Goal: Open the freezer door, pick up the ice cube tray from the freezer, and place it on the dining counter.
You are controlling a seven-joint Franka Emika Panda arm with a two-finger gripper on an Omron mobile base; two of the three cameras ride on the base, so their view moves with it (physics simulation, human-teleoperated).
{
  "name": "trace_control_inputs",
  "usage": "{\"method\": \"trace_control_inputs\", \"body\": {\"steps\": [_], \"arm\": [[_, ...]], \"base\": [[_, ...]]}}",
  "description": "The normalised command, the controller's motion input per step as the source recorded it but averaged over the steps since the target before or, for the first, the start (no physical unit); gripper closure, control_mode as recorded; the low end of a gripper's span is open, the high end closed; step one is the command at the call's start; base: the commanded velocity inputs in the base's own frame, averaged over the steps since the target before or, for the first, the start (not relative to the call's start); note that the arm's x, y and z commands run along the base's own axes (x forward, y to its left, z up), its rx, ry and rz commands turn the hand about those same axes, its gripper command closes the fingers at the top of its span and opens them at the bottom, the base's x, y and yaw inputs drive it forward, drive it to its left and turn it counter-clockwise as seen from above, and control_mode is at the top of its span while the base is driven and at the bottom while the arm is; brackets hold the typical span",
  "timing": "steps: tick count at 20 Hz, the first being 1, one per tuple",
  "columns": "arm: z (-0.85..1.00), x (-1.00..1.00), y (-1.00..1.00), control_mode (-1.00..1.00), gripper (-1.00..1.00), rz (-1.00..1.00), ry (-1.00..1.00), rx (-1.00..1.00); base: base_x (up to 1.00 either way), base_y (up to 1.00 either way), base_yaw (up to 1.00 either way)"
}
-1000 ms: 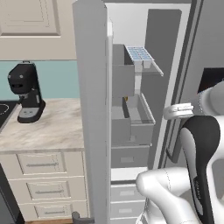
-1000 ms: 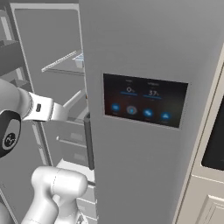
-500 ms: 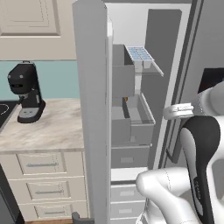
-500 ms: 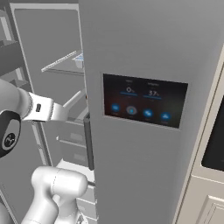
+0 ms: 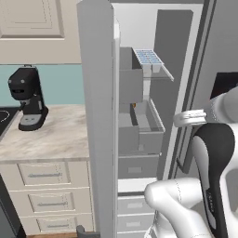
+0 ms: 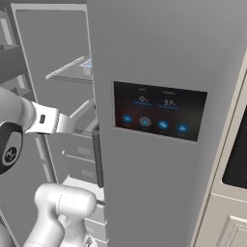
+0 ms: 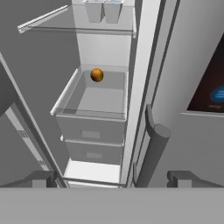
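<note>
One reach separates my gripper [image 7: 111, 178], jaws spread and empty, from the ice cube tray [image 5: 148, 57]: it lies higher and farther in, on the freezer's [image 5: 174, 56] glass shelf [image 5: 157, 72].

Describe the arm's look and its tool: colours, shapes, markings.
The arm is glossy white with rounded, tubular links and dark joint sections. In the right base view a dark round joint cap bears a small pale logo, and the white wrist link has a small dark mark. The tool ends in two small, blocky dark grey fingertips. No cables show.
</note>
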Motion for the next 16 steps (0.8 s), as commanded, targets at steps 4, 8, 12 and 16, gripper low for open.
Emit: {"method": "trace_control_inputs", "body": {"steps": [4, 8, 12, 16], "arm": [[0.29, -0.04, 0.00, -1.00, -1.00, 0.10, -0.01, -0.06], [0.42, 0.00, 0.00, -1.00, -1.00, 0.12, 0.00, -0.11], [0.32, 0.00, 0.12, -1.00, -1.00, 0.08, 0.00, -0.15], [0.28, 0.00, 0.18, -1.00, -1.00, 0.05, 0.00, -0.18]], "base": [[0.00, 0.00, 0.00], [0.00, 0.00, 0.00], [0.00, 0.00, 0.00], [0.00, 0.00, 0.00]]}}
